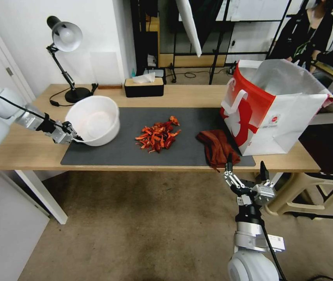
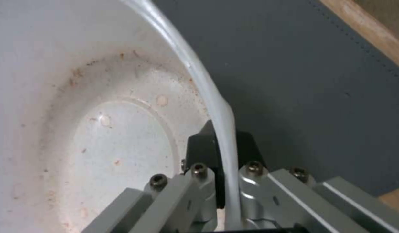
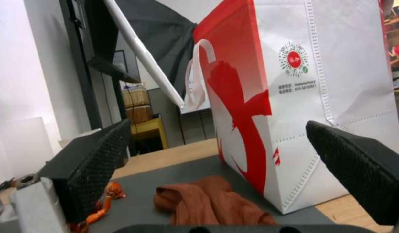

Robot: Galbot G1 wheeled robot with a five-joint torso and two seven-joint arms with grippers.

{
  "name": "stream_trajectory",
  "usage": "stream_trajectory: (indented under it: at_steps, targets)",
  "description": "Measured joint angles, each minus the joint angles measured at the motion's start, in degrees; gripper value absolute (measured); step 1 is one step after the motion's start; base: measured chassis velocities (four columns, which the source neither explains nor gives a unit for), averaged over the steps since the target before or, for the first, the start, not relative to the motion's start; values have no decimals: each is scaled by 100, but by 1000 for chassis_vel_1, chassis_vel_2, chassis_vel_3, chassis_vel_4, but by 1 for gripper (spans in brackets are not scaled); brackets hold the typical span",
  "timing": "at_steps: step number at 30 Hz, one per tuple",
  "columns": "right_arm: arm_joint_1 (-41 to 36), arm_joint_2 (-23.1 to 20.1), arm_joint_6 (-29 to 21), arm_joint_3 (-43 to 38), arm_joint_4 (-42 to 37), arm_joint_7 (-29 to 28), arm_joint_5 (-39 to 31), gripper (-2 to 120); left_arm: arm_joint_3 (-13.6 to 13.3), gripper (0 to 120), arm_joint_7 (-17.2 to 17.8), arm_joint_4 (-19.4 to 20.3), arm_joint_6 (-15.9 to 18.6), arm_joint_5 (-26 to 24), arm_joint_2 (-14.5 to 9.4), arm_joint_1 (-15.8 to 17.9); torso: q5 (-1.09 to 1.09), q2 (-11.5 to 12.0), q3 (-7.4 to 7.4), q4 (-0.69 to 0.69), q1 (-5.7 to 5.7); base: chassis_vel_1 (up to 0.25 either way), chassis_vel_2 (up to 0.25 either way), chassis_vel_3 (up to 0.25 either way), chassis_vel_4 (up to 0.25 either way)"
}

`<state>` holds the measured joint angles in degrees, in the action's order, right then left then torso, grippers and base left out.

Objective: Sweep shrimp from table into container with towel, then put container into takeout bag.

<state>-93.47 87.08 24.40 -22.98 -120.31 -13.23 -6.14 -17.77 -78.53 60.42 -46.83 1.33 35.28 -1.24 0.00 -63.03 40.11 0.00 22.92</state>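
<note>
The white container [image 1: 94,119] stands at the left end of the dark mat [image 1: 193,119] on the table [image 1: 22,150]. My left gripper [image 1: 71,135] is shut on its near-left rim; in the left wrist view the fingers [image 2: 208,147] pinch the rim, one inside and one outside the speckled container [image 2: 100,129]. The shrimp [image 1: 158,136] lie heaped mid-mat. The rust-brown towel [image 1: 217,147] is crumpled beside the takeout bag [image 1: 275,105], hanging slightly over the table's front edge. My right gripper [image 1: 246,171] is open in front of that edge, above table height, facing the towel [image 3: 208,202], the bag [image 3: 294,97] and a few shrimp [image 3: 111,194].
A desk lamp [image 1: 67,37] and a black tissue box [image 1: 144,86] stand along the table's back edge. A beige stool [image 1: 303,191] sits on the floor under the right end, close to my right arm.
</note>
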Motion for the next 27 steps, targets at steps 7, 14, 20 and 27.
stream_trajectory:
  at_steps: [7, 14, 20, 27]
  targets:
    - [37, -15, 4, 24, 31, -7, -3, 100, -387, 0, -126, 207, -5, -405, -136, 364, 0, 0, 0, 0, 0, 0, 0, 0, 0]
    - [73, -65, -22, 17, 23, -11, -23, 100, -775, 0, -565, 734, -17, -1188, -332, 856, 1, 0, 0, -1, -1, 0, 0, 0, 0]
    - [58, -95, -27, -1, 7, -11, -39, 100, -933, 0, -634, 1334, 117, -1575, -556, 937, 0, 0, 0, 1, -1, 0, 0, 0, 0]
    - [56, -119, -46, -2, -2, -11, -51, 100, -900, 0, -544, 2564, 366, -1977, -1020, 557, 0, 0, 0, 0, -1, 0, 0, 0, 0]
